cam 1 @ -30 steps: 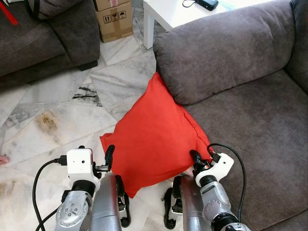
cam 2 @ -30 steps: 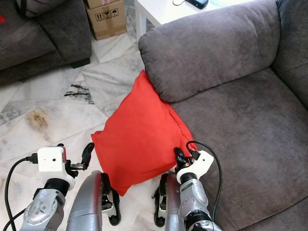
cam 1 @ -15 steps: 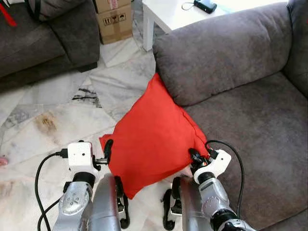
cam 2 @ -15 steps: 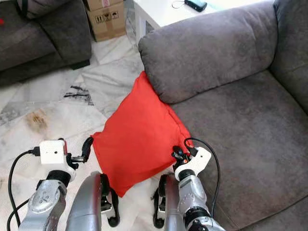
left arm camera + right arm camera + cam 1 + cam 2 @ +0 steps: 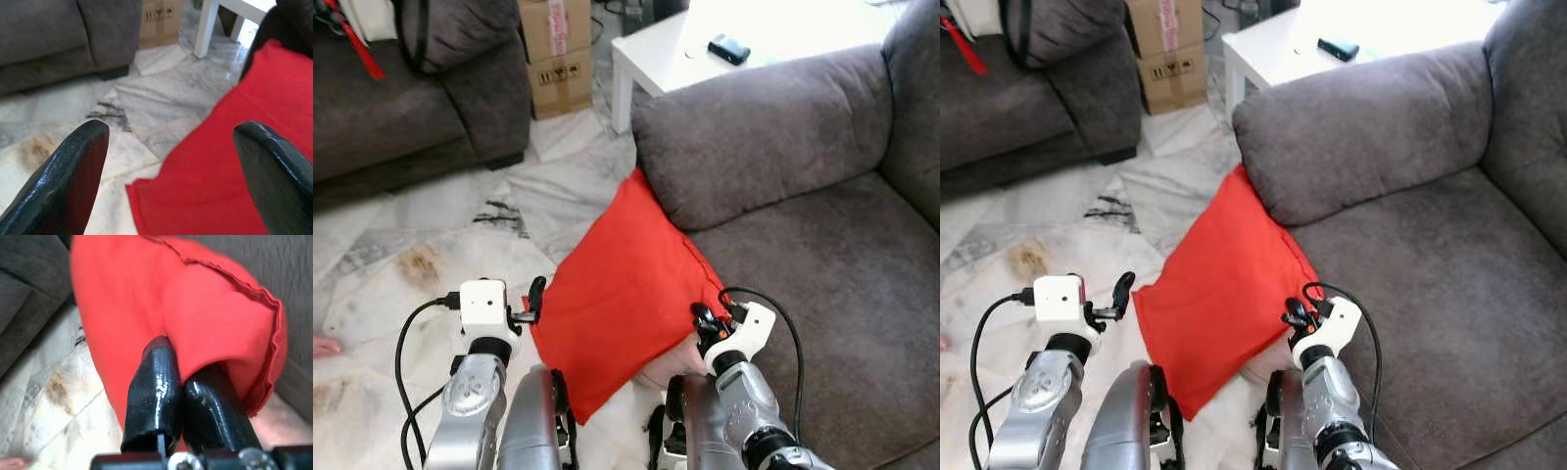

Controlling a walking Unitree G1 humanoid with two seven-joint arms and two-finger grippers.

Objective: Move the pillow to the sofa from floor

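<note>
So we're standing right at the near corner of the grey sofa (image 5: 822, 245), marble floor (image 5: 431, 235) to our left. Further off there's a second dark sofa (image 5: 401, 108) at far left, a cardboard box (image 5: 556, 44) and a white counter (image 5: 705, 49) with a small dark gadget (image 5: 729, 49) on it.

The red pillow (image 5: 626, 294) is propped at a slant, its top corner tucked against the sofa's armrest (image 5: 754, 137), its bottom hanging down toward the floor between our arms. So not on the seat yet.

Our right claw (image 5: 190, 396) has its two fingers pinched together on the pillow's right corner, right by the hem, just at the front edge of the seat. Our left claw (image 5: 171, 161) is wide apart, one finger (image 5: 73, 166) over the floor and the other finger (image 5: 274, 166) over red fabric, hovering just beside the pillow's left edge but gripping nothing.

For this step, we'd say get the left claw onto that left edge before lifting. One pinched corner will probably just let the thing droop and swing. With both sides held, raise it over the seat edge and swing right, well onto the cushion.
</note>
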